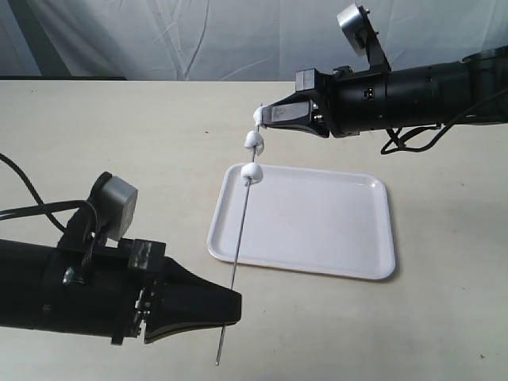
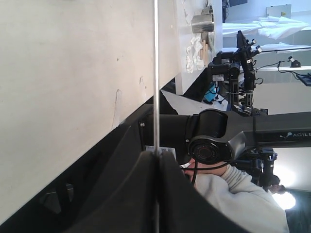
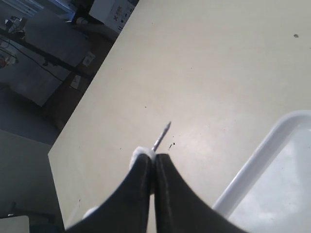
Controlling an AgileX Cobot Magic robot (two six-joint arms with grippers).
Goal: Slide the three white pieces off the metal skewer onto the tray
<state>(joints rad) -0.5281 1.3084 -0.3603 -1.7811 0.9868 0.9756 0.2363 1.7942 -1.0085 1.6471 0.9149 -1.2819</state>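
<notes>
ext view: left gripper (image 1: 235, 306) at 7 o'clock is clamped on the low end of the skewer (image 1: 240, 238), which slants up toward 12; right gripper (image 1: 264, 117) at 1 o'clock is pinched shut on the rod, right at the top one of the white pieces (image 1: 253, 141); tray (image 1: 317, 262) lies on the table (image 1: 119, 119) at 4 o'clock, only the lowest piece over its 10 o'clock corner. l wrist: jaws tight on the rod (image 2: 156, 73). r wrist: fingers closed, skewer tip (image 3: 164, 132) pokes past them, one lump just beside. risk: pieces stripped here prob drop on the table, as two sit beyond the rim; soft lumps may squash or stick; thin rod may slip. count: 3 pieces, 1 skewer, 1 tray, 2 grippers
</notes>
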